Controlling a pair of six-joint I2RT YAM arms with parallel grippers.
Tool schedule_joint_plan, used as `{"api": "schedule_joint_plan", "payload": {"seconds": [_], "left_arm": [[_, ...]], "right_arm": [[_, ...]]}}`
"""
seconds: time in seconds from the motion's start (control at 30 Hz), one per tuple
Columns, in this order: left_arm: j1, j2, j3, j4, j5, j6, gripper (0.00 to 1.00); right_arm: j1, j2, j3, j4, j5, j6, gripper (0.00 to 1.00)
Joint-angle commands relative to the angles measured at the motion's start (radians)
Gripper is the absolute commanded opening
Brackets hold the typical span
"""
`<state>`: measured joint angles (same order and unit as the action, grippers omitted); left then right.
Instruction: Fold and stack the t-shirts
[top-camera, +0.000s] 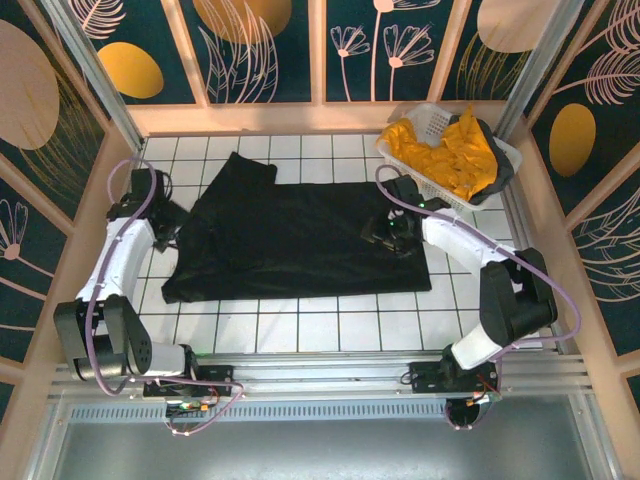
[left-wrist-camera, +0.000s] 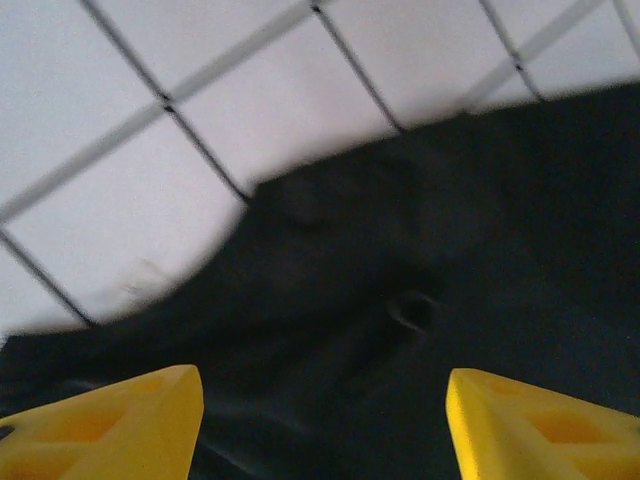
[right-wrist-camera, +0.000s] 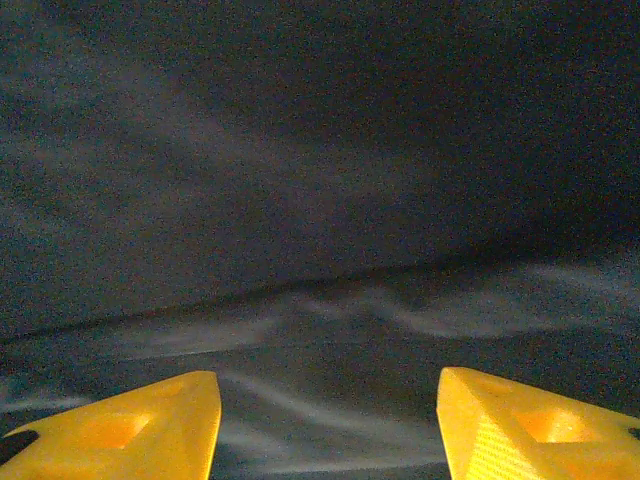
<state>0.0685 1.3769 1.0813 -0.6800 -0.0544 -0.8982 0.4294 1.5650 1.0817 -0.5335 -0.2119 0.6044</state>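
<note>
The table was a white surface ruled by dark lines into square tiles, closed in by a low pale wooden kerb. Around it stood wall panels of dark teal, painted with gold ovals and thin pale plant drawings and set in light wooden frames. An aluminium rail ran along the near edge and carried both arm bases, with a grey metal sheet in front of it.

The black t-shirt lay spread nearly flat across the middle of the table. Its long side ran left to right, and one part reached toward the far left. In the far right corner stood a white lattice basket, set at an angle, and the mustard-yellow t-shirts lay heaped inside it in a crumpled pile.

The left pincer was at the shirt's left edge. In the left wrist view its yellow fingers stood wide apart with nothing between them, above black fabric where it met the white tiles. That view was blurred.

The right pincer was over the right part of the shirt, near the basket. In the right wrist view its fingers were also spread apart, unclamped, above rippled black cloth.
</note>
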Motion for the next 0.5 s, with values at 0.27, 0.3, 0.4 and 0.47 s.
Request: {"api": "schedule_joint_plan", "payload": {"seconds": [0.27, 0.3, 0.4, 0.47], "left_arm": [[-0.245, 0.042, -0.215, 0.157, 0.237, -0.358, 0.62], [-0.251, 0.054, -0.216, 0.154, 0.225, -0.357, 0.61], [-0.255, 0.080, -0.225, 0.154, 0.208, -0.345, 0.58], [-0.257, 0.099, -0.219, 0.137, 0.194, -0.326, 0.57]], "right_arm": [[0.081, 0.153, 0.220, 0.155, -0.320, 0.021, 0.63], [0.084, 0.159, 0.225, 0.153, -0.318, 0.024, 0.63], [0.085, 0.161, 0.225, 0.155, -0.311, 0.032, 0.63], [0.085, 0.158, 0.224, 0.150, -0.304, 0.032, 0.63]]}}
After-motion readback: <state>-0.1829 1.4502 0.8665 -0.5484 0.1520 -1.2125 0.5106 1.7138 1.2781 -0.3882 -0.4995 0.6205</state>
